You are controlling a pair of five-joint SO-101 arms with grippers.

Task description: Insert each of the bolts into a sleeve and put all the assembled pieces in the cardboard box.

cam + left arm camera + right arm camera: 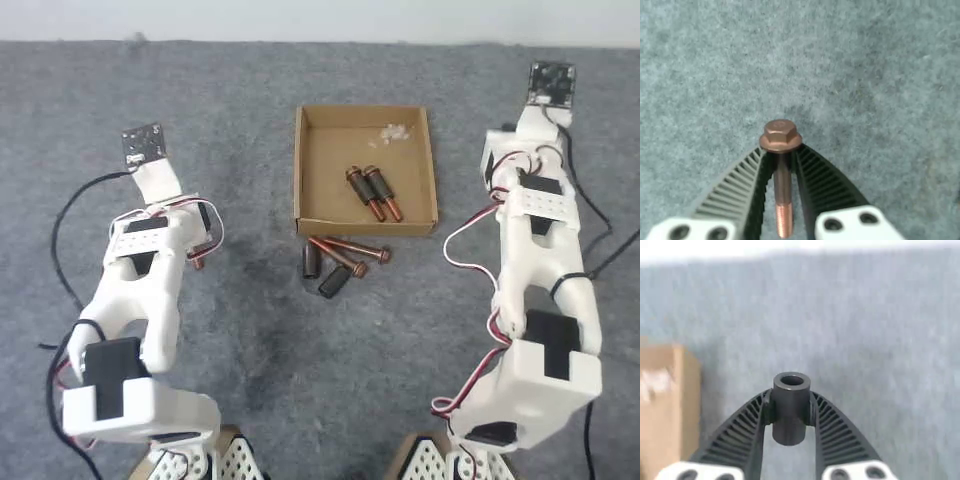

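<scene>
A copper bolt (782, 175) is pinched between the left fingers (740, 185), with its hex head standing just clear of the tips and its threaded end pointing back toward the wrist. A black sleeve (791, 407) is clamped by the right fingers (742, 427), and its open bore shows at the end past the tips. Both pieces are held over the grey bench (300, 380), with one arm stationed on each side of the cardboard box (298, 170). Two assembled pieces (362, 190) are seen lying side by side inside the box. Just outside its near wall, two loose bolts (365, 250) and two loose sleeves (311, 261) are seen lying close together on the bench.
</scene>
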